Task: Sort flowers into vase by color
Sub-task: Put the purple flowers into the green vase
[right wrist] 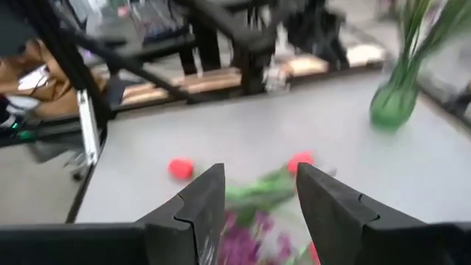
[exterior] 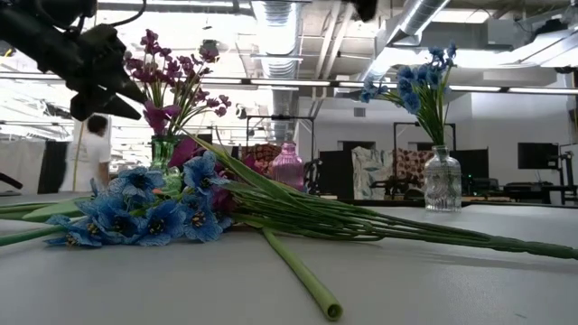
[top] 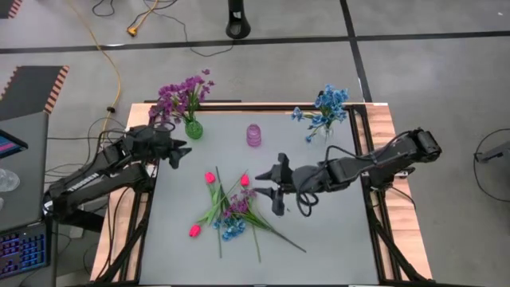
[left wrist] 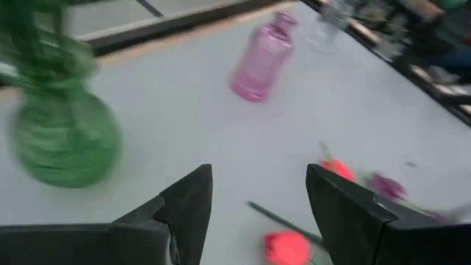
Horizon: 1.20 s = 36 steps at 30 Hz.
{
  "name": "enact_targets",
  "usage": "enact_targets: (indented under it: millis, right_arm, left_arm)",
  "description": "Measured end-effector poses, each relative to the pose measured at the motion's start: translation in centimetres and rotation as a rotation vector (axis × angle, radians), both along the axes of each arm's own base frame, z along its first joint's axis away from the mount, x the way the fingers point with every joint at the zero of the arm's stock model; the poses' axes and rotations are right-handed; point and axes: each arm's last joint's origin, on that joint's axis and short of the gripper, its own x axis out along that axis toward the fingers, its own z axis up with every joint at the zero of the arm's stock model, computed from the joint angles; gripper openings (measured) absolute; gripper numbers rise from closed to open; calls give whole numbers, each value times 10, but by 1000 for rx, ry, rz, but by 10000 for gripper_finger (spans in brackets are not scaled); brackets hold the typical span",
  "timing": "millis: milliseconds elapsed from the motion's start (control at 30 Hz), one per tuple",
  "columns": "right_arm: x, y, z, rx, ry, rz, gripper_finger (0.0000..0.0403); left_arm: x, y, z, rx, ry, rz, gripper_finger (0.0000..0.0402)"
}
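Flowers [top: 235, 211] heaped on tabletop [top: 335, 239]; right gripper [top: 276, 186] open, empty, just beside; left gripper [top: 177, 151] open, empty, near green vase [top: 194, 128].

The surface [top: 335, 239] looks smooth, matt and grey, edged in bare wood. Three vases look like glossy ribbed glass: green [top: 194, 128], pink [top: 254, 135], clear [exterior: 442, 181]. The flowers [top: 235, 211] have cloth-like petals on smooth plastic-looking stems. Both tools, left [left wrist: 257, 213] and right [right wrist: 259, 202], are matt black.
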Motion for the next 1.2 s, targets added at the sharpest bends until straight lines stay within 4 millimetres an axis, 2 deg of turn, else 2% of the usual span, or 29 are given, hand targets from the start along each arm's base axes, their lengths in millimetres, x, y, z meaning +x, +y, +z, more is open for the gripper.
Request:
enact_targets:
  millis: [267, 567, 933, 1200]
  right_arm:
    - [-14, 16, -18, 181, 179, -64, 196]
    - [-23, 39, -29, 282, 252, -76, 196]
    - [-8, 75, -89, 339, 442, -59, 196]
    - [0, 91, -127, 314, 534, -30, 196]
  left_arm:
    - [6, -10, 0, -36, -13, -56, 207]
    - [12, -24, 2, -32, -34, -83, 207]
    - [24, -41, 7, 9, -80, -147, 207]
    - [48, -57, 3, 43, -59, -190, 200]
